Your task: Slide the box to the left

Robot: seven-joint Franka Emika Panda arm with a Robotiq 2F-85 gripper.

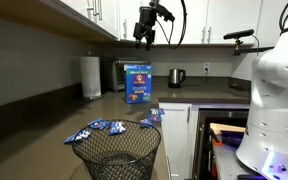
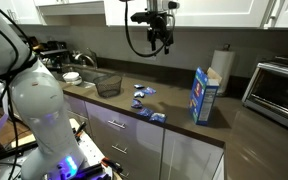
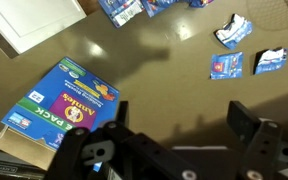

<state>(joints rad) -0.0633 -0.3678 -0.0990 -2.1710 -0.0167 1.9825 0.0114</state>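
The box (image 1: 137,83) is a tall blue carton with a yellow-orange picture, standing upright on the dark countertop; it also shows in an exterior view (image 2: 204,95) and at the lower left of the wrist view (image 3: 64,108). My gripper (image 1: 146,37) hangs high above the counter, above and a little beside the box, also seen in an exterior view (image 2: 162,38). In the wrist view its fingers (image 3: 179,120) are spread apart with only bare counter between them. It is open and empty.
Several small blue snack packets (image 1: 102,127) lie on the counter near a black wire basket (image 1: 119,150). A paper towel roll (image 1: 90,76), a toaster oven (image 1: 119,72) and a kettle (image 1: 177,76) stand behind. Packets also show in the wrist view (image 3: 229,64).
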